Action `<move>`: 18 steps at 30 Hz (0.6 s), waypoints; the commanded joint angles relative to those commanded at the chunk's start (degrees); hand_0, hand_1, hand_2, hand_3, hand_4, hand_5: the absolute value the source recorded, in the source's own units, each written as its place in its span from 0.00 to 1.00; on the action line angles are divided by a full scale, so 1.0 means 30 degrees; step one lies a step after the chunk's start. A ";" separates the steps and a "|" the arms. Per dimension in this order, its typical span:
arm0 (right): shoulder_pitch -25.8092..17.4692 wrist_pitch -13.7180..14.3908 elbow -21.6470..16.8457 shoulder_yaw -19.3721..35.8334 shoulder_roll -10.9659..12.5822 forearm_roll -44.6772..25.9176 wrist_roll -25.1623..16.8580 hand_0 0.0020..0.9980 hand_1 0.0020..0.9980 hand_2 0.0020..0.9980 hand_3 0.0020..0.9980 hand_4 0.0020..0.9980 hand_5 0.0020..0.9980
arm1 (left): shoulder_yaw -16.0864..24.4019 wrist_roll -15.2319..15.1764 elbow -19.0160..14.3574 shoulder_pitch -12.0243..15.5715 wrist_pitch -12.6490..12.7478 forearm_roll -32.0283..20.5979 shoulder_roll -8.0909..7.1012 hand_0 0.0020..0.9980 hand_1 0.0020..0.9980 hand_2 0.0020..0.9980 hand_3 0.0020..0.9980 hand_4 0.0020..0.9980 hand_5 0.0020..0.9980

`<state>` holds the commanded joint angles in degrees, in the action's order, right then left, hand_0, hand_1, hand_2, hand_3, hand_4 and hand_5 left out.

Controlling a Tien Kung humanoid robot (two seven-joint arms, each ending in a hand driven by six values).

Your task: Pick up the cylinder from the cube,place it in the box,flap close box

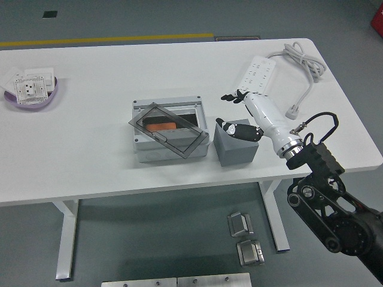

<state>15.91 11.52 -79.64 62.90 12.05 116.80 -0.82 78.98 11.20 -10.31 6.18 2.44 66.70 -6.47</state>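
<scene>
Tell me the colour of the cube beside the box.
The cube is dark grey, seen in the head view, the only view.

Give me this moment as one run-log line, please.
right hand: open, over cube | box: lid tilted, part open | left hand: unseen

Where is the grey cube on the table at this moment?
In the head view the grey cube stands right of the table's centre, just right of the grey box, partly under the right robot hand.

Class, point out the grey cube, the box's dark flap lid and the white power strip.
grey cube (234, 150): head view, its front face.
dark flap lid (170, 133): head view, middle of the tilted panel.
white power strip (261, 69): head view, its socket face.
</scene>
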 joint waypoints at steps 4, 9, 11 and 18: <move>-0.0344 0.0338 0.0207 0.0449 -0.0261 -0.1397 -0.0634 0.73 0.69 0.71 0.72 0.75 0.33 | 0.0036 -0.0013 0.0000 0.0010 0.0006 0.0030 0.0031 0.63 0.64 0.64 0.70 0.67 0.29; -0.0732 0.0562 0.0027 0.1054 -0.0369 -0.2346 -0.1373 0.72 0.69 0.71 0.73 0.76 0.31 | 0.0098 -0.0002 0.0000 0.0033 -0.0003 0.0123 0.0073 0.63 0.64 0.64 0.70 0.67 0.29; -0.0970 0.0630 -0.0173 0.1474 -0.0376 -0.2790 -0.1711 0.72 0.69 0.71 0.73 0.76 0.31 | 0.0103 -0.0001 0.0000 0.0042 -0.0007 0.0134 0.0056 0.63 0.64 0.64 0.70 0.67 0.29; -0.1543 0.0639 -0.0652 0.2645 -0.0489 -0.4905 -0.2707 0.71 0.69 0.72 0.73 0.76 0.30 | 0.0116 0.0026 0.0000 -0.0059 -0.0040 0.0288 -0.0074 0.63 0.64 0.64 0.70 0.67 0.29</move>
<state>11.29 13.43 -81.59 70.83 10.58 102.08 -8.95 79.33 11.28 -10.31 6.00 2.32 67.56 -6.69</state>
